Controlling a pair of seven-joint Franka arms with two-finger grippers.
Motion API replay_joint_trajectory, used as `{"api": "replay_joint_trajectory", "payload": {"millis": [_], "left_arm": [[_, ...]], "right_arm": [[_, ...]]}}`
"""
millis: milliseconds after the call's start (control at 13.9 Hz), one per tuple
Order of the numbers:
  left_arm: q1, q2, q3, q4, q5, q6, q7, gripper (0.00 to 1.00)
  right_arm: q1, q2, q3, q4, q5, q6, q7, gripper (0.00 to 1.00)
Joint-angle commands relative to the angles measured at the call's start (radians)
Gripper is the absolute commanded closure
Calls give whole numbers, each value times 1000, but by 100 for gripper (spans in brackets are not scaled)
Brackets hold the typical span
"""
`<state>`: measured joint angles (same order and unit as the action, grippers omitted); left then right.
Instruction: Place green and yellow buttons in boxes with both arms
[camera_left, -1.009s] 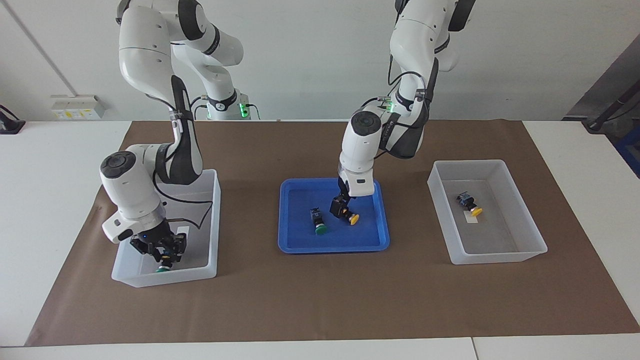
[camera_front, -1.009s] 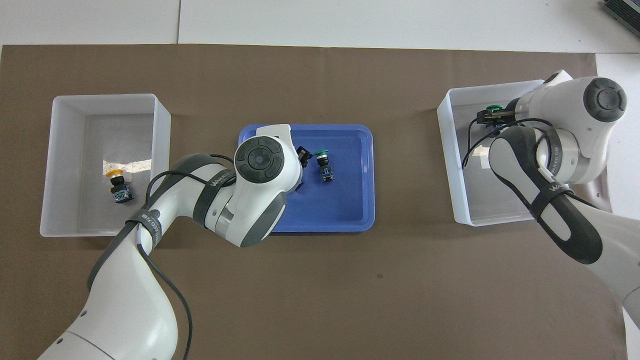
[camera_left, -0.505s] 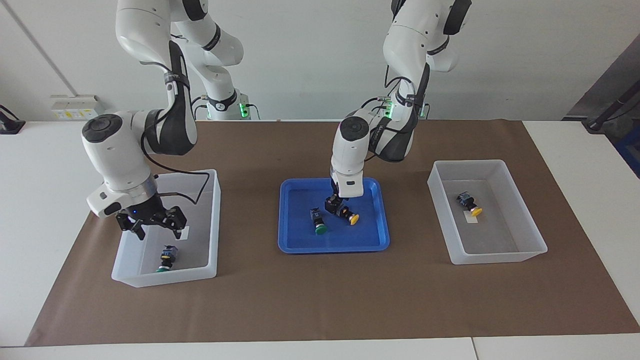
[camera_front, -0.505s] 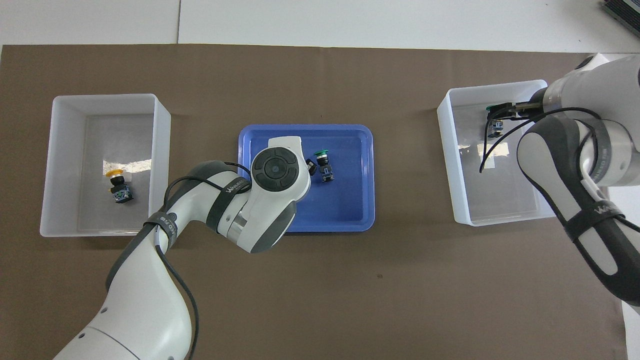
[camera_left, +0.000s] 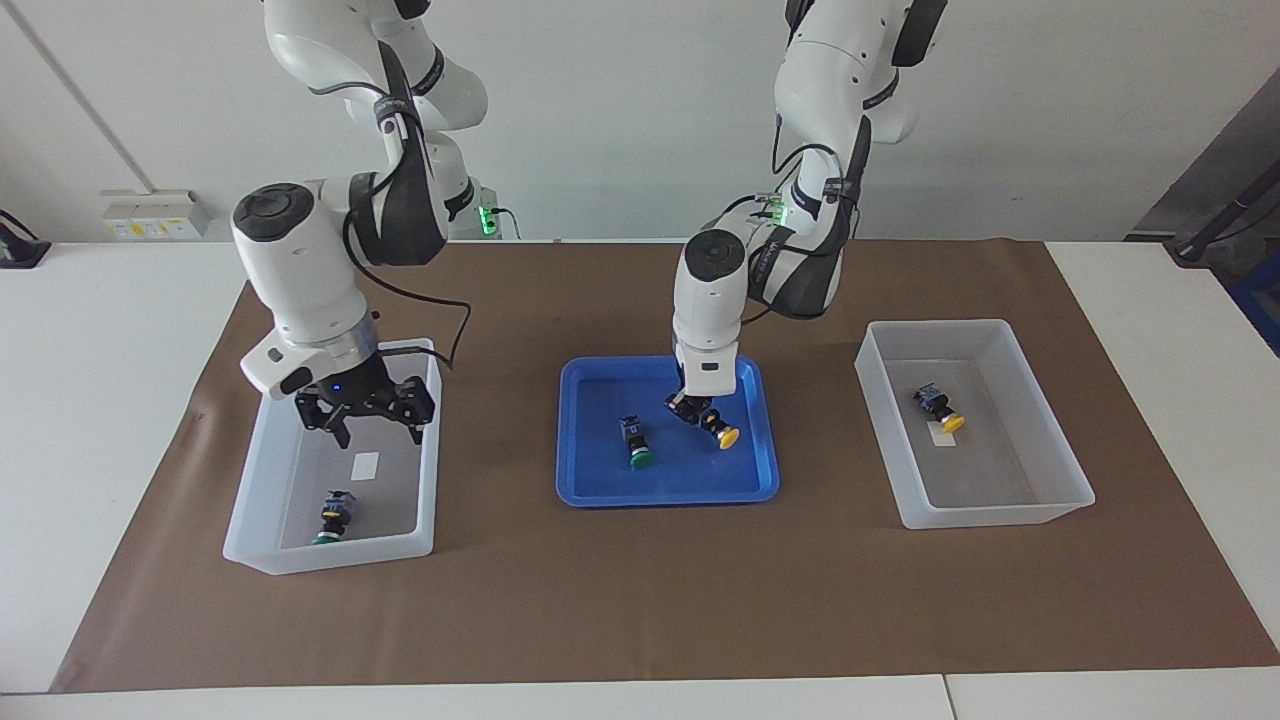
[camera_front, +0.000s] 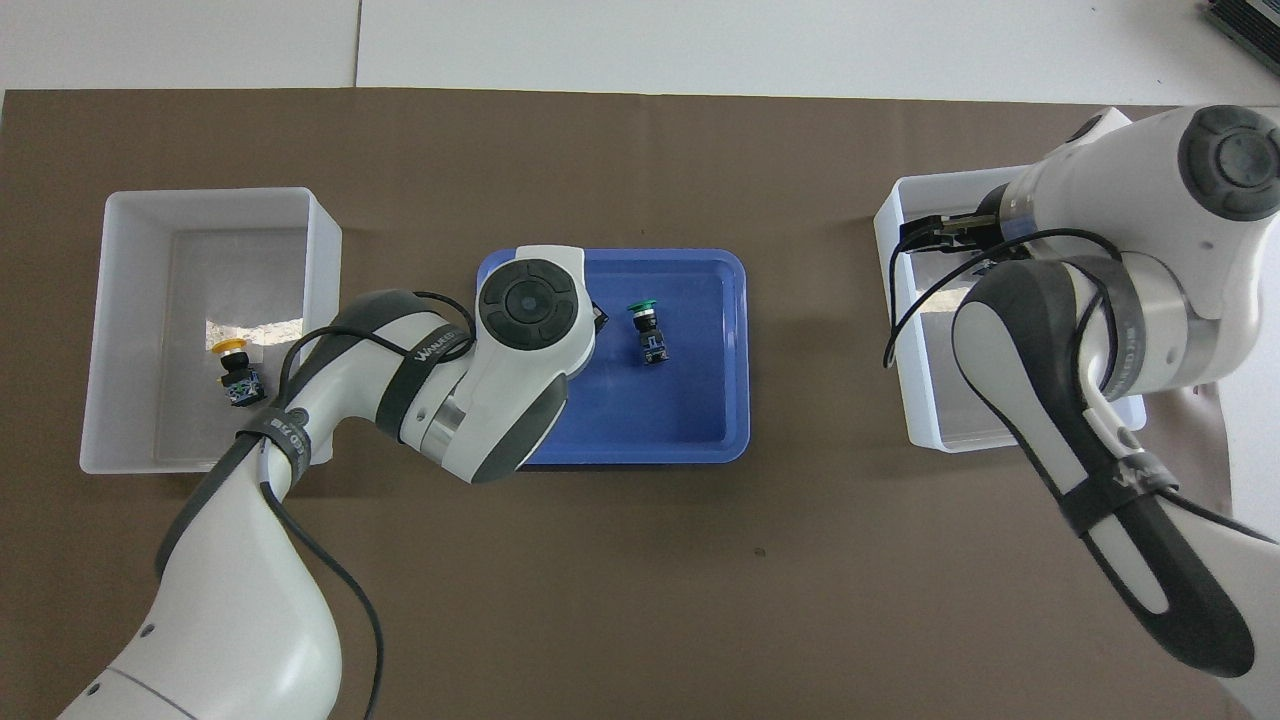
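My left gripper (camera_left: 700, 412) is shut on a yellow button (camera_left: 726, 435) and holds it low over the blue tray (camera_left: 600, 490). In the overhead view the left wrist hides this gripper and its button. A green button (camera_left: 637, 447) lies in the tray beside them, and it also shows in the overhead view (camera_front: 648, 328). My right gripper (camera_left: 372, 420) is open and empty above the box (camera_left: 330, 555) at the right arm's end. A green button (camera_left: 333, 520) lies in that box. The box (camera_left: 990, 515) at the left arm's end holds a yellow button (camera_left: 938, 408).
A brown mat (camera_left: 640, 610) covers the table under the tray and both boxes. The right arm's cable hangs over its box. In the overhead view the right arm covers much of its box (camera_front: 900, 330). The other box (camera_front: 210, 200) shows its yellow button (camera_front: 235, 368).
My right gripper let go of the green button in its box, opened and rose toward the robots. My left gripper closed on the yellow button and shifted it toward the left arm's end.
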<state>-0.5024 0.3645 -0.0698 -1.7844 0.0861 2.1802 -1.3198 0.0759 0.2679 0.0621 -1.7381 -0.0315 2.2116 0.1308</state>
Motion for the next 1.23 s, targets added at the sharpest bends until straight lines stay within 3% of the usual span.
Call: {"api": "replay_joint_trajectory", "payload": {"millis": [0, 288, 649, 793, 1009, 1153], "left_arm": [[132, -145, -8, -10, -61, -123, 165, 100], [316, -243, -7, 10, -146, -256, 460, 100], [525, -288, 2, -19, -201, -267, 801, 100], [587, -318, 4, -106, -201, -217, 940, 100], [593, -368, 2, -321, -201, -7, 1030, 100], [593, -378, 2, -383, -201, 56, 1106, 100]], "right_arm": [[74, 37, 4, -11, 1, 89, 87, 0], [206, 89, 2, -5, -8, 164, 171, 0], [381, 215, -1, 44, -34, 229, 352, 0], [387, 228, 1, 40, -89, 256, 398, 0], [416, 238, 1, 17, -97, 264, 415, 0], [421, 238, -1, -18, -99, 299, 415, 0]]}}
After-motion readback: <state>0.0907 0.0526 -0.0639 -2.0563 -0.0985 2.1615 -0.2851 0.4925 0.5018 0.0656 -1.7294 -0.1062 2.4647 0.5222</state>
